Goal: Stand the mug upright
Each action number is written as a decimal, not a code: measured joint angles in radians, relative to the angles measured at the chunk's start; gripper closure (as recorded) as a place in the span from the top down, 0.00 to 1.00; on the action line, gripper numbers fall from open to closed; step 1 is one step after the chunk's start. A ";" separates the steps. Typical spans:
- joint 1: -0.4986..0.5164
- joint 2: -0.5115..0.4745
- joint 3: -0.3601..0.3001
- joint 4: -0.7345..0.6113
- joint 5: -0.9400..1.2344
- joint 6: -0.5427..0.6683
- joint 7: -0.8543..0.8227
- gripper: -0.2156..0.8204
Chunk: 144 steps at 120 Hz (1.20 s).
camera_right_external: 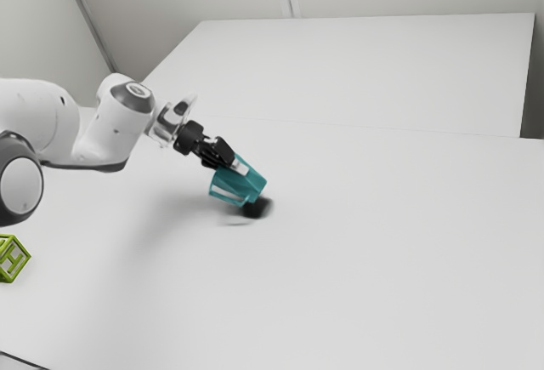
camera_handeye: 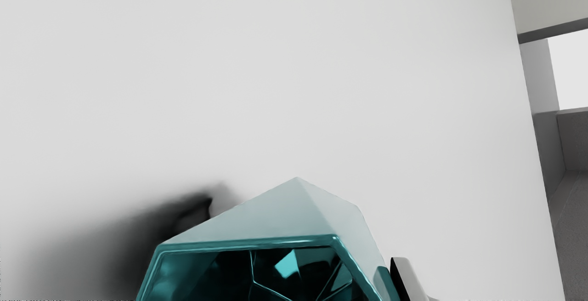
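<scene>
In the exterior view, the black gripper point(camera_right_external: 228, 162) reaches down at a slant to the teal mug point(camera_right_external: 239, 185) and is shut on it. The faceted mug is tilted, its base facing down and toward the exterior view's right, with a dark shadow close below. In the wrist view, the open mouth of the mug point(camera_handeye: 294, 241) faces the hand. One fingertip point(camera_handeye: 406, 278) lies against the mug's outer side there; the other finger is hidden.
A yellow-green open-framed cube point(camera_right_external: 12, 259) sits at the exterior view's left edge, away from the mug. The white table point(camera_right_external: 365, 268) extends around the mug, with a white panel point(camera_right_external: 365, 72) behind it.
</scene>
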 joint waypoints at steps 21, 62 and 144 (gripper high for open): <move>-0.045 -0.057 -0.002 -0.007 0.145 0.036 -0.016 0.04; -0.144 -0.198 -0.001 -0.141 0.470 0.133 -0.102 0.04; -0.296 -0.295 -0.002 -0.346 0.906 0.364 -0.338 0.04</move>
